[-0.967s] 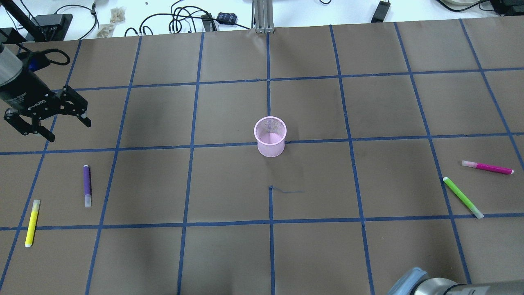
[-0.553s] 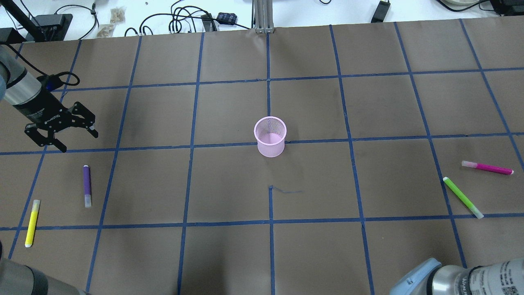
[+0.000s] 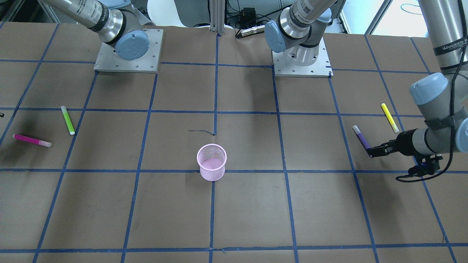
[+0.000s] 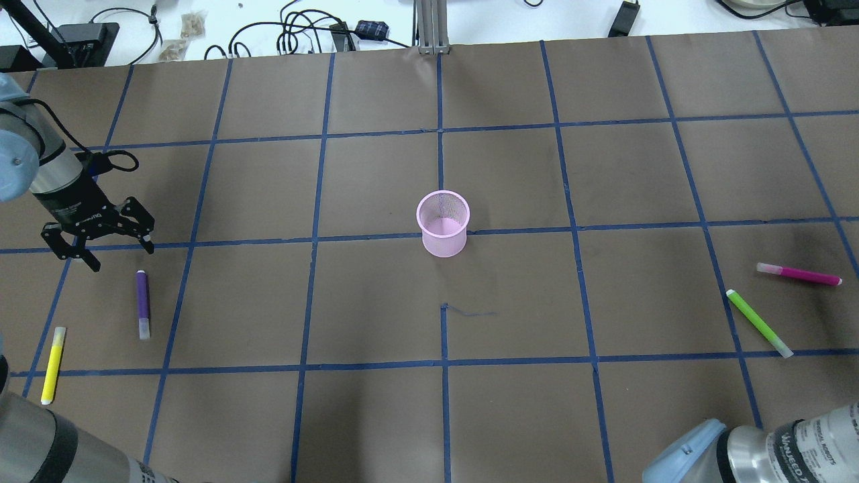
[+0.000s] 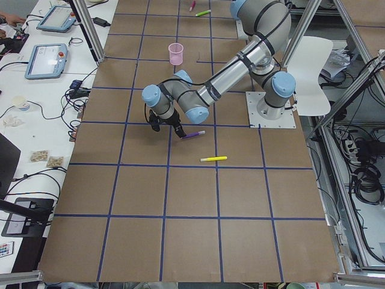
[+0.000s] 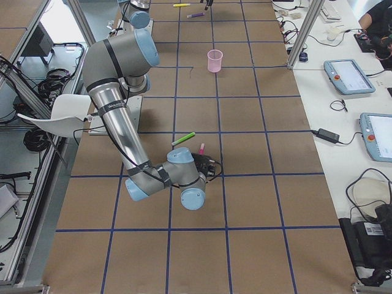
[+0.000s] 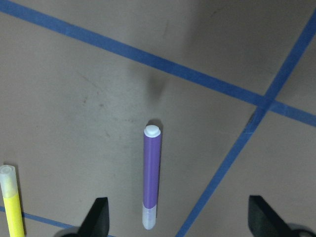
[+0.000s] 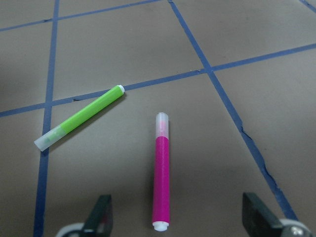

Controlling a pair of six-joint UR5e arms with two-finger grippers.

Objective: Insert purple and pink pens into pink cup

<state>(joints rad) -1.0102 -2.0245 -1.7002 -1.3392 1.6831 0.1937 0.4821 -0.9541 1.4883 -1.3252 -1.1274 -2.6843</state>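
front: left gripper [image 3: 376, 150] spread open, just beside purple pen [image 3: 361, 138]; pink cup [image 3: 211, 162] upright mid-table | overhead: left gripper had dropped nearer the pen than before | left wrist: purple pen lay flat, untouched | right wrist: right gripper [image 8: 176, 216] spread open above flat pink pen [image 8: 162, 173]

Light falls evenly from above on my table [image 4: 376, 295], so shadows are soft: a dim smudge lies around the pink pen [image 4: 798, 274] in the overhead view, and a blurred grey patch sits just past the purple pen [image 7: 151, 180] in my left wrist view. The white bench [image 4: 510, 20] beyond the table's far edge is washed out bright. In both wrist views the pens are sharp, while my fingertips [image 7: 96, 217] at the bottom edge show dark and out of focus.
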